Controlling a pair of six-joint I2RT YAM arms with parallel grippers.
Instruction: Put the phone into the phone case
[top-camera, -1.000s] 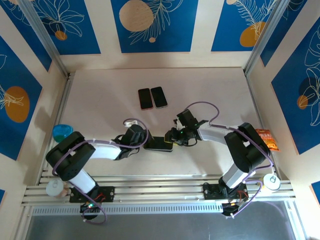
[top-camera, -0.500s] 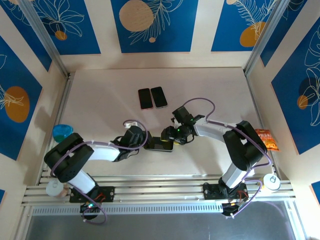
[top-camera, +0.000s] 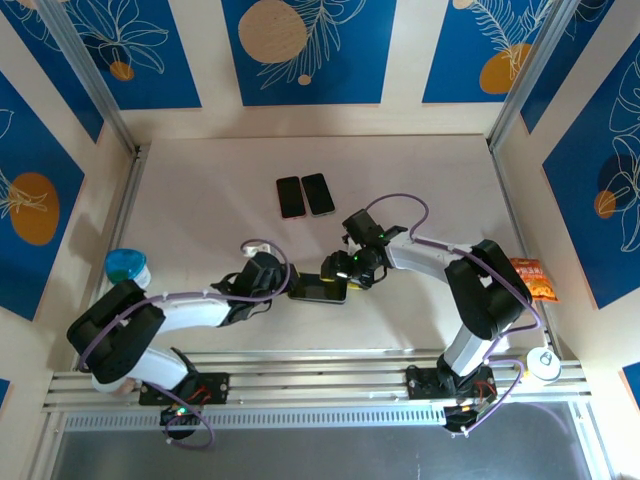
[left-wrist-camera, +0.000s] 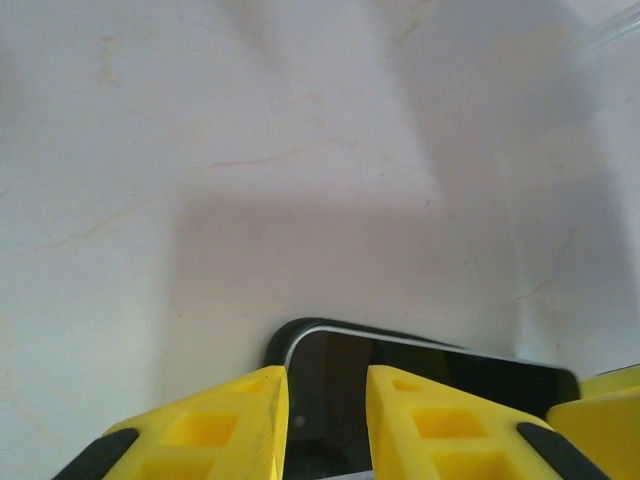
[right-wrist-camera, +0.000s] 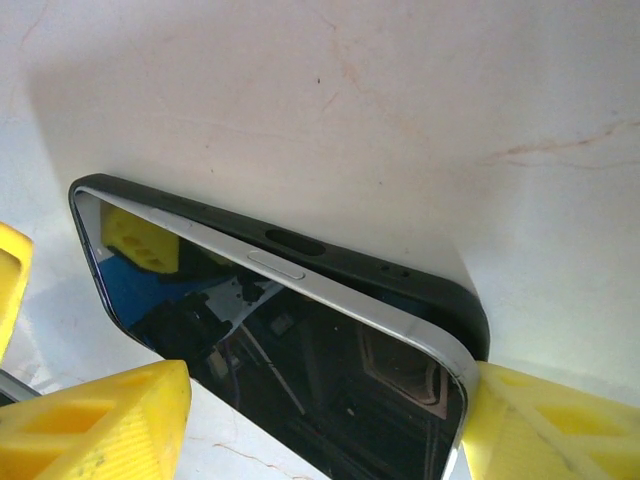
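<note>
Arms reach low to center frame: left gripper narrowed over phone, hold unclear; right gripper spread astride it.

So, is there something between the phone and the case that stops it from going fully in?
Nothing visible does. The phone lies directly on the black case, its silver edge showing above the case's far rim, and no other object is seen between them.

Bright even light; wrist views clear, reflections on the phone
</note>
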